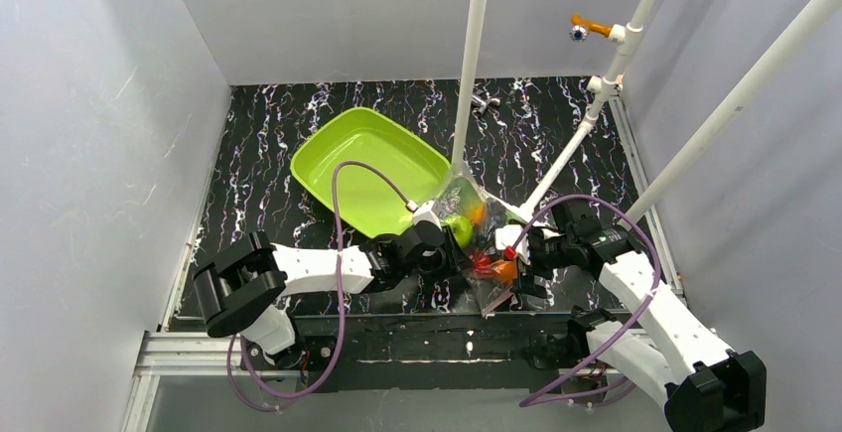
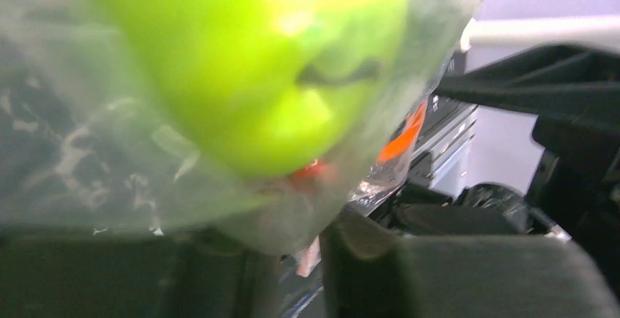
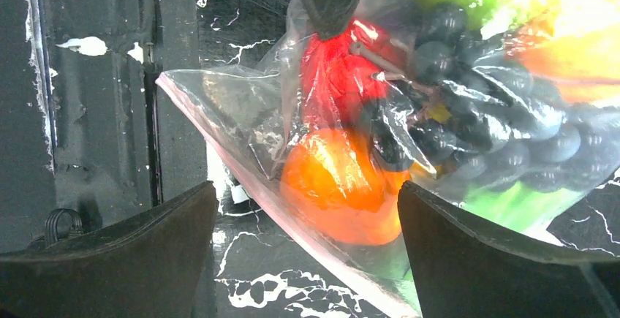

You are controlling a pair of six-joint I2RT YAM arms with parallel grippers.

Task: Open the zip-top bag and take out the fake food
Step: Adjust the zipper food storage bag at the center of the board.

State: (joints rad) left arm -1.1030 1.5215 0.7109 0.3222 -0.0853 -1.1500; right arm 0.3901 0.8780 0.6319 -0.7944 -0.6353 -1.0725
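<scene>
The crinkly clear zip-top bag [image 3: 234,106] lies just before the right gripper [image 3: 305,190], fingers wide apart, holding nothing; round shiny fake food [image 3: 333,179] inside; left gripper [image 1: 449,236] close, can't tell its grip.

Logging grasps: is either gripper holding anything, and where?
Right gripper holds nothing, open astride the zip-top bag. Left gripper sits at the bag by the green apple; grip cannot be told.

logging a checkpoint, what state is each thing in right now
zip-top bag, full, zip looks shut
fake food, inside the bag
green tray, empty
left gripper, against the bag, grip unclear
right gripper, open, astride the bag's corner
</scene>
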